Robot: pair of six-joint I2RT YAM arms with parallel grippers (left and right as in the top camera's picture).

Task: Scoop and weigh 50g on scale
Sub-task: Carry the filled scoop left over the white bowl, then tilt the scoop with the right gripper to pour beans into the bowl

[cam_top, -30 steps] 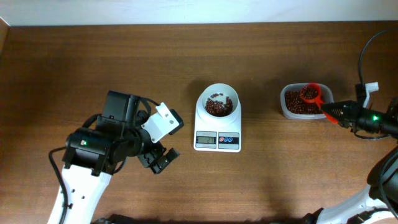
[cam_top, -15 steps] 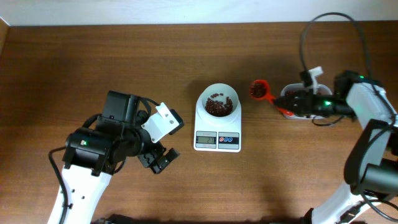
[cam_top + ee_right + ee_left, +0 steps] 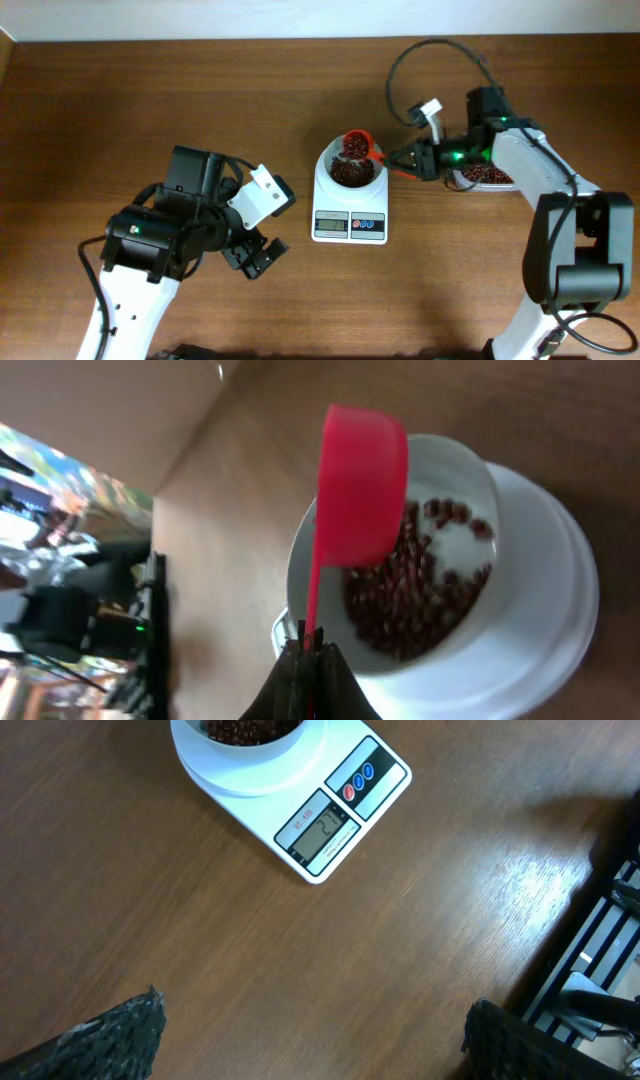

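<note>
The white scale (image 3: 349, 212) stands mid-table with a grey display and blue buttons; its round white bowl (image 3: 350, 163) holds red-brown beans. My right gripper (image 3: 405, 160) is shut on the handle of a red scoop (image 3: 357, 145), which hangs with beans in it over the bowl's far right rim. In the right wrist view the red scoop (image 3: 360, 480) is above the bowl (image 3: 500, 590), its handle pinched at the gripper (image 3: 311, 645). My left gripper (image 3: 258, 258) stands open over bare table left of the scale; the scale (image 3: 330, 810) shows at the top of its view.
A clear plastic tub of red-brown beans (image 3: 490, 177) sits right of the scale, partly hidden under my right arm. A cable loops above the right arm. Table edge and dark frame show at the right of the left wrist view (image 3: 600, 950).
My right gripper has carried the red scoop left from the bean tub, across the gap, to above the scale's bowl. The left arm has not moved.
</note>
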